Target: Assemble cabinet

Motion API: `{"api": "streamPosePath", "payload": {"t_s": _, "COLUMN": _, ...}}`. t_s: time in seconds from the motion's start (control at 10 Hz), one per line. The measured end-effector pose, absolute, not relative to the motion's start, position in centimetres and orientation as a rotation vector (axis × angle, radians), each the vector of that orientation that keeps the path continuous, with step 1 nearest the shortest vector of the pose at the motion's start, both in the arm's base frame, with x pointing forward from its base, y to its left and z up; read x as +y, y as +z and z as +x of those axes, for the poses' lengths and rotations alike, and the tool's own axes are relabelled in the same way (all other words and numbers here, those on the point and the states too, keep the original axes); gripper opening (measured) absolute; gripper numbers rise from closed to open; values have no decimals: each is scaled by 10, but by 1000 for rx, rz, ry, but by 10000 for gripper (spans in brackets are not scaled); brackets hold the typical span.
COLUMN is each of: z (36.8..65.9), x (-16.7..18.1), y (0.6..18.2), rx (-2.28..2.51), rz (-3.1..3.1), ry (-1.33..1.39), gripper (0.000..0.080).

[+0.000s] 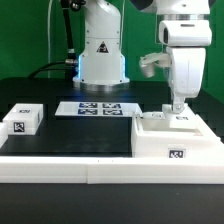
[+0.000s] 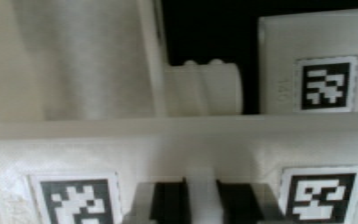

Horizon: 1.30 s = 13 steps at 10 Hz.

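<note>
The cabinet's large white boxy case [image 1: 172, 140] lies at the exterior view's right, with a tag on its front face and tagged white parts on top. My gripper [image 1: 178, 107] is carrying a tagged white part over its top. In the wrist view my two dark fingers [image 2: 160, 204] stand close together, and my gripper [image 2: 202, 205] pinches a thin white wall of a cabinet part [image 2: 204, 150]. Tags show on either side of it, and a ribbed white peg [image 2: 208, 88] shows beyond it. A small white tagged block [image 1: 22, 120] lies apart at the exterior view's left.
The marker board [image 1: 95, 108] lies flat at the back, in front of the robot base [image 1: 102, 55]. A long white border rail [image 1: 90, 172] runs along the front of the black mat [image 1: 85, 133].
</note>
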<state>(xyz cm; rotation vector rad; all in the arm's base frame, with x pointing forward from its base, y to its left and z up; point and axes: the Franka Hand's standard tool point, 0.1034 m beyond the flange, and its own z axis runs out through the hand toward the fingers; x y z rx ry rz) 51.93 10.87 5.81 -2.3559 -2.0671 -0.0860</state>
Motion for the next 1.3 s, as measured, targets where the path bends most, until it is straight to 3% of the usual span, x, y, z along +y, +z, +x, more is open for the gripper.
{"api": "streamPosePath", "payload": {"t_s": 0.4, "z": 558, "x": 104, "y": 59, "rx": -2044, "rz": -2381, "ry": -86, "gripper": 70}}
{"api": "streamPosePath", "payload": {"t_s": 1.2, "z": 574, "x": 101, "y": 58, "rx": -2046, "rz": -2363, "ry": -36, "gripper": 70}}
{"api": "streamPosePath", "payload": {"t_s": 1.3, "z": 574, "x": 101, "y": 58, "rx": -2046, "rz": -2363, "ry": -36, "gripper": 248}}
